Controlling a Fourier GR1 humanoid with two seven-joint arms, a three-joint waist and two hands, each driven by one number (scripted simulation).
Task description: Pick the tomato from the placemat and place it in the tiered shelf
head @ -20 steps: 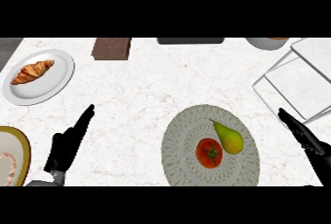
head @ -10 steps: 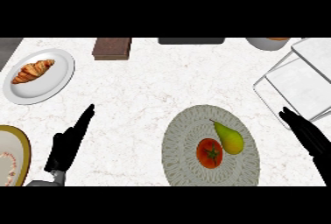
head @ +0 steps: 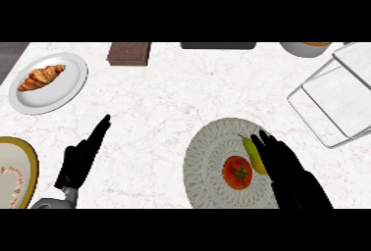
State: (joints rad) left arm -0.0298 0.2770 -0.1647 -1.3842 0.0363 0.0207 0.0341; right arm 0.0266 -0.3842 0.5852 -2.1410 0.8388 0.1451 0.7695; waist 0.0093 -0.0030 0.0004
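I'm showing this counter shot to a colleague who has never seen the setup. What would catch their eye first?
Probably the red tomato on the round patterned placemat at lower centre, with the right hand stretched over the placemat's right side, covering much of a yellow-green pear. Next, the croissant on a white plate at upper left and the white tiered shelf at the right edge. The left hand rests open at lower left.

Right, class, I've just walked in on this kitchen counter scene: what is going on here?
The robot's right hand has moved in over the round placemat, fingers straight, partly covering the pear beside the tomato. The tomato lies ungrasped. The left hand rests open on the counter. The tiered shelf stands to the right, with nothing visible on it.
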